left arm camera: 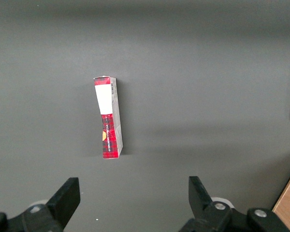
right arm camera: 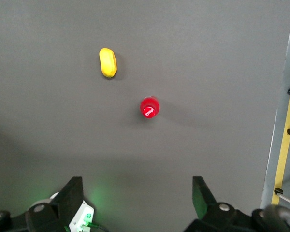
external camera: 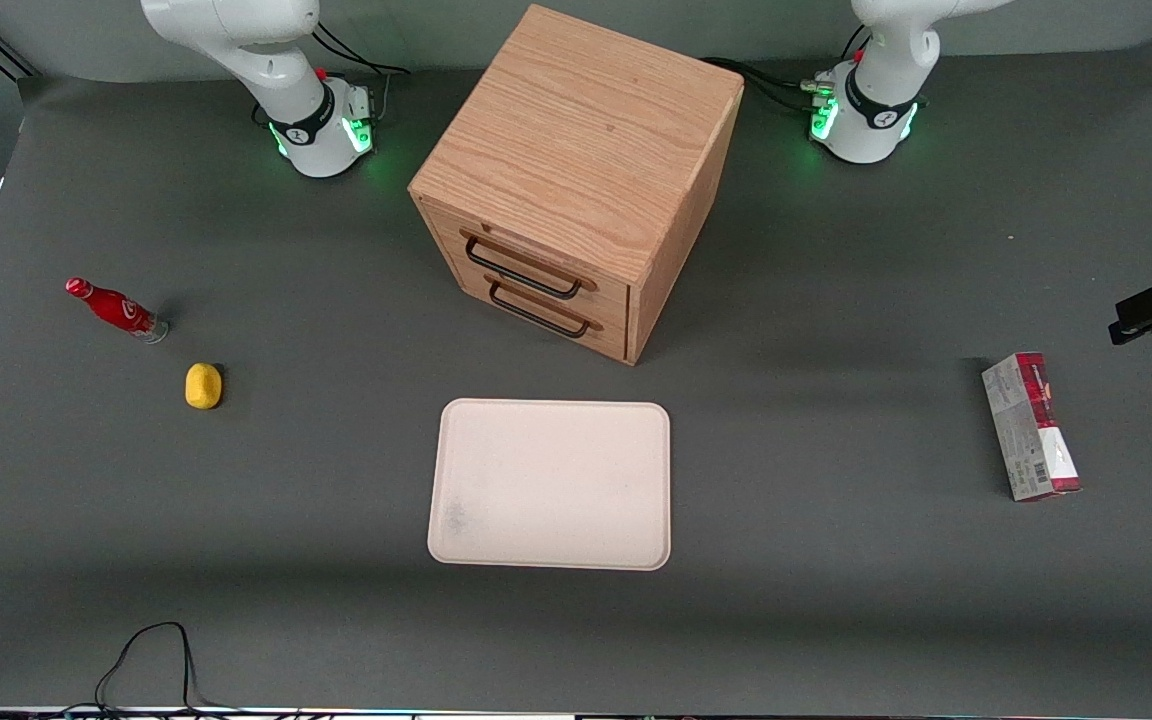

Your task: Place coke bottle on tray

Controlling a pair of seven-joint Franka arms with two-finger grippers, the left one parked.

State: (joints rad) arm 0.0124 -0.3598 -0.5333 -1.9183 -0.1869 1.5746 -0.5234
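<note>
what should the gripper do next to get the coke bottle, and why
Probably lower the gripper straight toward the coke bottle: it hangs open high above, and the bottle stands upright beside the lemon, far from the tray.

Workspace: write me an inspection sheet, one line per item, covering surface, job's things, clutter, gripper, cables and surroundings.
Surface: dark grey table mat, no spills seen.
Job's things: small red coke bottle stands upright toward the working arm's end; cream-white rectangular tray holds nothing, faint grey smudge.
Clutter: yellow lemon-shaped object beside the bottle; wooden two-drawer cabinet, drawers shut; red-and-grey carton box toward the parked arm's end.
Gripper: right gripper high above the bottle, open, holding nothing.
Cables: black cable loop at the table edge nearest the front camera.
Surroundings: yellow-striped floor edge.
</note>
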